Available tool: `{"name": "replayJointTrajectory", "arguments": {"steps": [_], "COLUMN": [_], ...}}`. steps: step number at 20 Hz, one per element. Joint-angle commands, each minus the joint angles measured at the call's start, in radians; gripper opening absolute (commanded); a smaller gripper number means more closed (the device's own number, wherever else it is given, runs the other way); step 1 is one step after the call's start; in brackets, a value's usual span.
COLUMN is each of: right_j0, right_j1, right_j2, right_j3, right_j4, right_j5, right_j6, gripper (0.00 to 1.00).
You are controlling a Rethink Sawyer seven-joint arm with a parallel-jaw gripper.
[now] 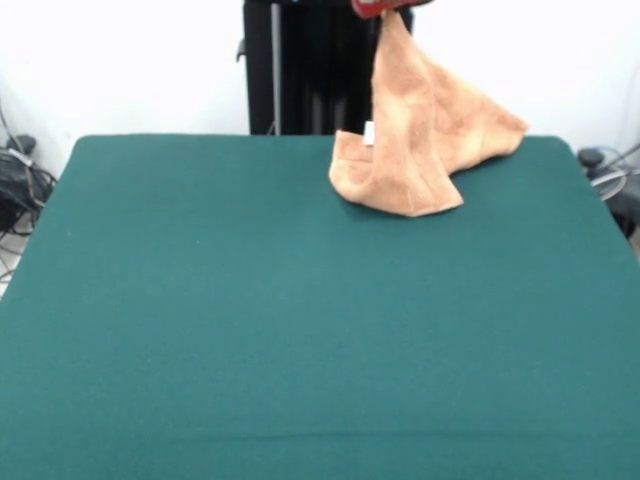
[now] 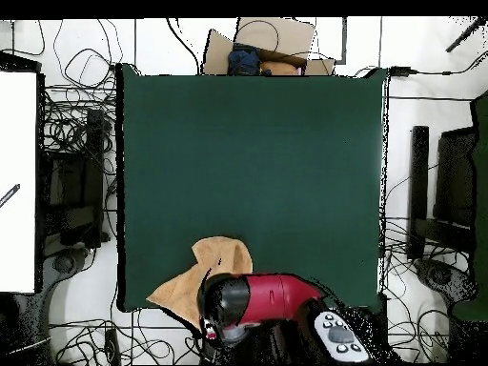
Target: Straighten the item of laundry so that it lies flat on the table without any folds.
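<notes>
- The gripper (image 1: 392,8) is pinched shut on the towel's (image 1: 425,130) top corner.
- The towel hangs straight below it, lower folds bunched on the table (image 1: 300,320) near the edge.

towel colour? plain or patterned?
Plain peach-orange towel, no visible pattern, with a small white label on one side. Front view shows it best.
</notes>
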State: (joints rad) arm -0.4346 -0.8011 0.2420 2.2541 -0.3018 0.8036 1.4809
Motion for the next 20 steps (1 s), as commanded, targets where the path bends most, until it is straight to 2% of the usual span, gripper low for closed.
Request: {"name": "replayJointTrajectory", "arguments": {"steps": [1, 5, 8, 14, 20], "right_j0": [0.023, 0.04, 0.039, 0.043, 0.047], "right_j1": [0.12, 0.215, 0.27, 0.345, 0.411], "right_j2": [0.054, 0.03, 0.035, 0.045, 0.043], "right_j3": [-0.238, -0.326, -0.406, -0.527, -0.607], "right_j4": [-0.027, -0.045, -0.046, -0.043, -0.049], "right_j5": [0.081, 0.022, 0.051, 0.103, 0.088], "right_j6": [0.023, 0.056, 0.03, -0.006, -0.01], "gripper": [0.0, 0.0, 0.0, 0.0, 0.0]}}
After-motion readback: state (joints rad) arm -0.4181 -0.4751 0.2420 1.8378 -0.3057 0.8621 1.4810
